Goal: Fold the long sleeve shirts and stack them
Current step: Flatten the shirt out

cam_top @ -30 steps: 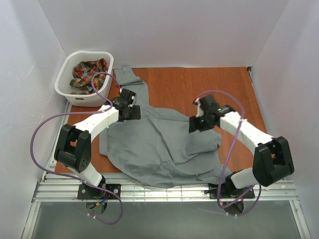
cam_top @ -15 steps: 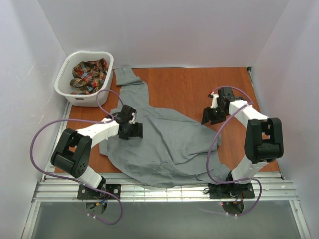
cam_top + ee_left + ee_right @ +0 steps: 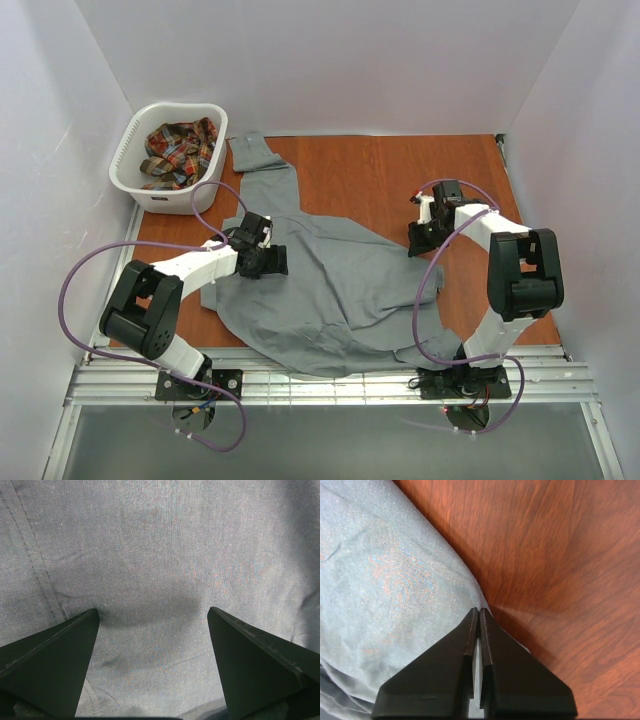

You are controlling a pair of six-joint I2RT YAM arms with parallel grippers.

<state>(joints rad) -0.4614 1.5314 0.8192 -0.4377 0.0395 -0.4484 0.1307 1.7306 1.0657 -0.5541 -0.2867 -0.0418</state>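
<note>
The plain grey shirt [image 3: 330,285] lies spread and rumpled across the wooden table, one sleeve [image 3: 255,160] reaching toward the back. My left gripper [image 3: 268,262] hovers low over the shirt's left part, and its wrist view shows the jaws wide open over grey cloth [image 3: 160,555] with nothing between them. My right gripper [image 3: 421,240] is at the shirt's right edge. In its wrist view, the right gripper [image 3: 478,611] is shut, its tips pinching the folded rim of the grey cloth [image 3: 385,580]. The plaid shirt [image 3: 178,145] sits bunched in the basket.
A white laundry basket [image 3: 130,185] stands at the back left corner. Bare wooden table [image 3: 400,170] shows behind and right of the grey shirt. White walls close in on three sides. A metal rail [image 3: 330,385] runs along the near edge by the arm bases.
My right gripper swung from above the shirt's middle right out to its right edge, came down and shut there. My left gripper slid slightly toward the near edge over the cloth, still open.
</note>
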